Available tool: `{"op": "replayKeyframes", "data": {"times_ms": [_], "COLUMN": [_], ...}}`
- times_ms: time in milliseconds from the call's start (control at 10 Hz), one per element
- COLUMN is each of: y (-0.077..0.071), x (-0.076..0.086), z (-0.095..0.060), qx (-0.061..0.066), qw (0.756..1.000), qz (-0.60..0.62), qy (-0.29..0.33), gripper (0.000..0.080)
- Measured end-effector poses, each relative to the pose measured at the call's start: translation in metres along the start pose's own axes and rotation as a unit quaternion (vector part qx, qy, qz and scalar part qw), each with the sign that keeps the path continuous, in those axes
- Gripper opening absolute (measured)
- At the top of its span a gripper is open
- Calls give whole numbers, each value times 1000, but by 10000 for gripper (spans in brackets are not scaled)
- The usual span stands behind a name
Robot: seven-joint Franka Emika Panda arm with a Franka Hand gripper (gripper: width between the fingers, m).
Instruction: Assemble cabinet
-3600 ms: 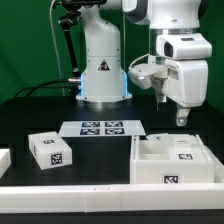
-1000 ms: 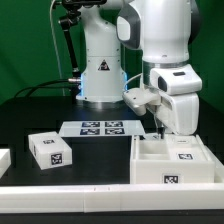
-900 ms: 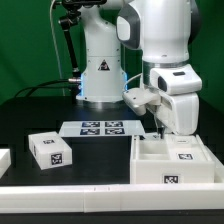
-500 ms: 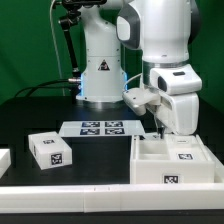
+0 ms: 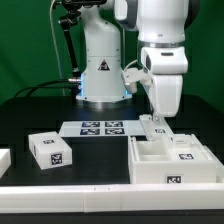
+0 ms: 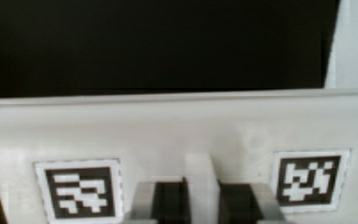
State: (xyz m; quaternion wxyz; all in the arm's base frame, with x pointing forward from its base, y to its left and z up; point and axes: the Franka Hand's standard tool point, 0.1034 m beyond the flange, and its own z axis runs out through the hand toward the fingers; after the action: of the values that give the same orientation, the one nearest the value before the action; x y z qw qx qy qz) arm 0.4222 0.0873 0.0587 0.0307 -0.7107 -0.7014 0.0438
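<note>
- The cabinet is lying open side up on the worktop, at the exterior view's lower right. The wrist view is showing a separate white part close up, carrying two square markers.
- The fingers are gripping this white part just behind the cabinet's rear wall. They are nearly together, with the part between them.
- Likely risk: if the fingers are moving too close to the cabinet, the held part could be catching on the wall's edge, shoving or tipping the cabinet.
- A small white block is lying well apart from the cabinet, toward the exterior view's left.
- The marker board is lying behind the cabinet.
- The worktop is showing plain matt black, and the arm's base is standing behind the cabinet.
</note>
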Motion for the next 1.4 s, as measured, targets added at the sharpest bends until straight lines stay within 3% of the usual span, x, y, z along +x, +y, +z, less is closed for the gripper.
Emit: {"op": "replayKeyframes", "data": {"times_ms": [100,400,700,900,1400], "y": [-1,9,9,22,32], "x": [-5,-20,-23,-39,-35], "z": [-7,-19,-15,-11,-12], "qx": [3,-6,0,8,4], "qw": [1000,1000,1000,1000,999], "qz": [9,13,12,22,32], "qy": [-6,-7,-7,-5,-2], "gripper": [68,68,68,68,68]}}
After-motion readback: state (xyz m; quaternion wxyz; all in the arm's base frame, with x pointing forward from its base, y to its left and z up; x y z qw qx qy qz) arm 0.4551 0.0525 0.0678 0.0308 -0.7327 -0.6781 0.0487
